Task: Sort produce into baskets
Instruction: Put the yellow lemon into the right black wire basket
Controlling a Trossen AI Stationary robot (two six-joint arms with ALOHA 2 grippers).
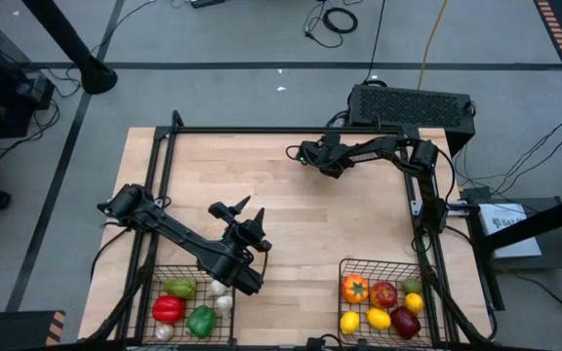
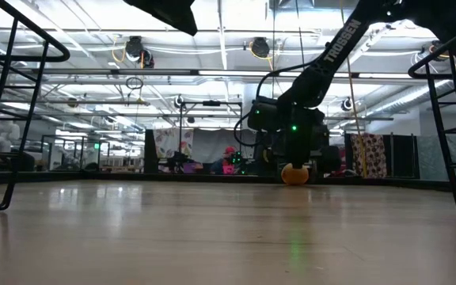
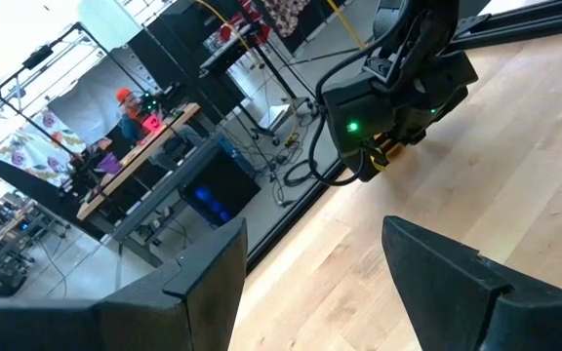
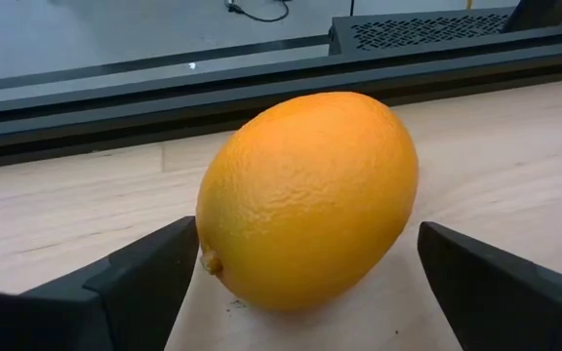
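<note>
High view: L basket [image 1: 180,276] peppers+garlic, R basket [image 1: 379,266] fruit; both grippers open, R gripper [image 4: 305,283] straddling orange [image 4: 305,200]

A pale wooden table top [image 1: 281,205] sits inside a black metal frame [image 1: 261,130], on a grey floor [image 1: 213,39] crossed by dark lines and loose black cables [image 1: 335,19]. A black perforated box [image 1: 413,105] stands just past the table's far edge, and a black stand foot [image 1: 96,73] rests on the floor to the far left. Looking level across the table, the hall behind is wide and bright, with white ceiling beams and strip lights [image 2: 212,51], patterned cloth hanging from racks [image 2: 370,154], and workbenches. A person in an orange cap [image 3: 125,97] sits at a long wooden desk [image 3: 135,156] with lit screens.
</note>
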